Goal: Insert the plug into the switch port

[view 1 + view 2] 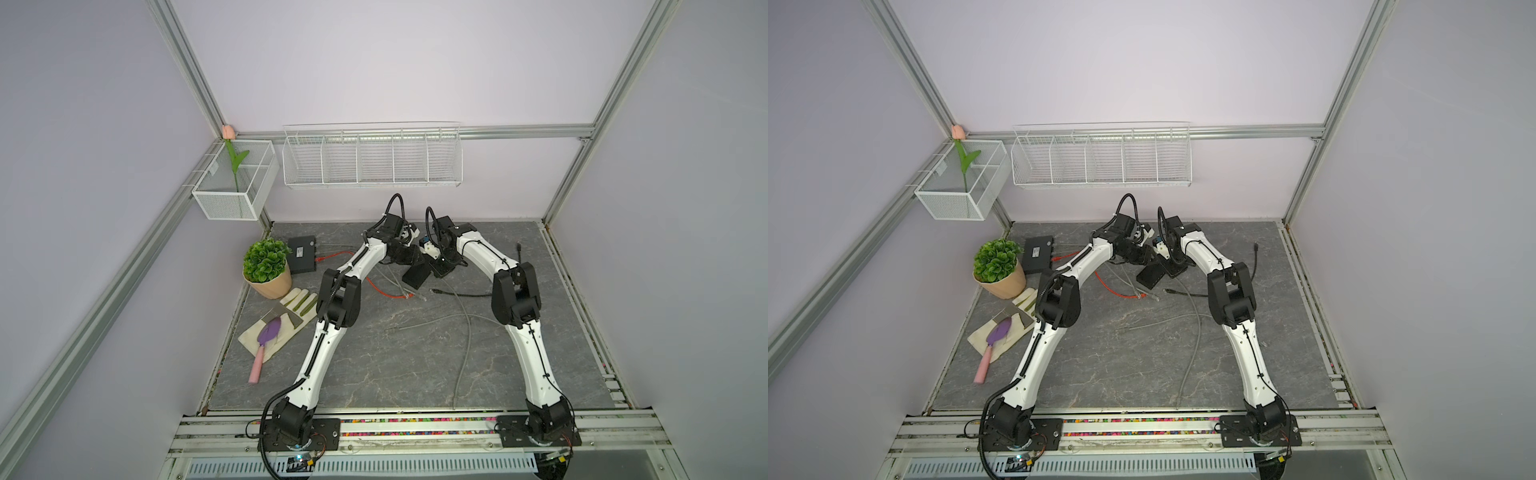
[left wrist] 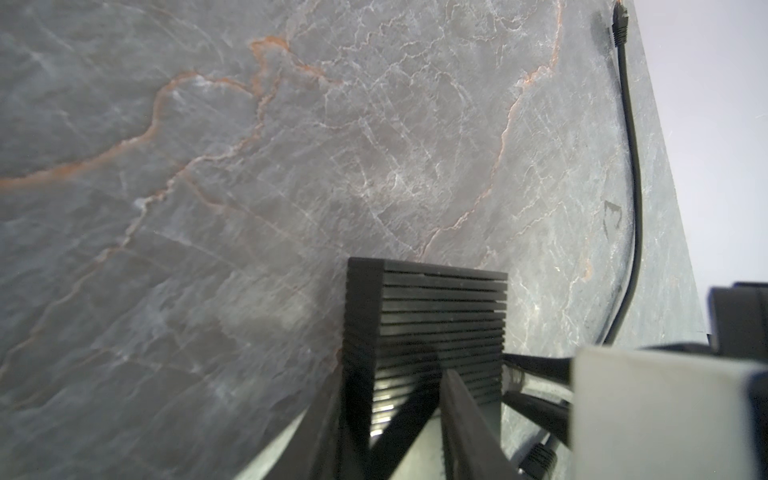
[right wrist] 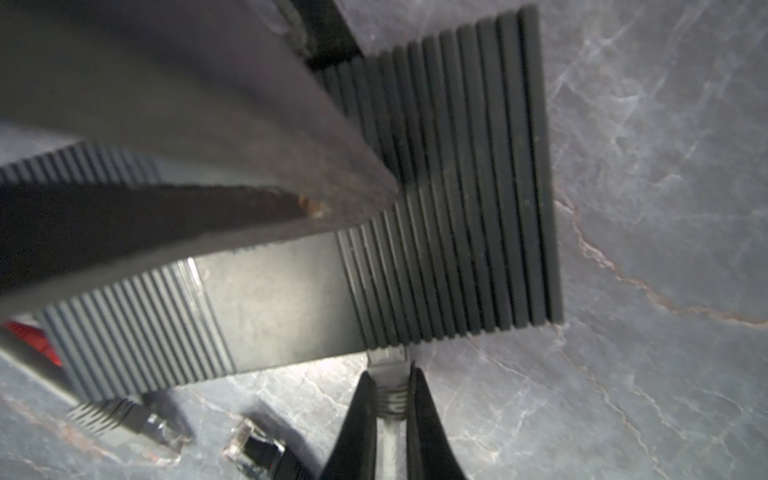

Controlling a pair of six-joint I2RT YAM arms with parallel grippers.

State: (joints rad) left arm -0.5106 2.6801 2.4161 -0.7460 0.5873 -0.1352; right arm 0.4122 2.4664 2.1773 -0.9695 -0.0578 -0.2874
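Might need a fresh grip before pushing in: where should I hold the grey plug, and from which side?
Pinch the ribbed boot of the grey plug, behind its clear head, across its two sides. Come from the cable end, in line with the cable: the head meets the switch edge, so only the boot is free.

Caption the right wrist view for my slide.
Right hand grips the grey plug against the ribbed black switch edge; two spare plugs lie nearby.
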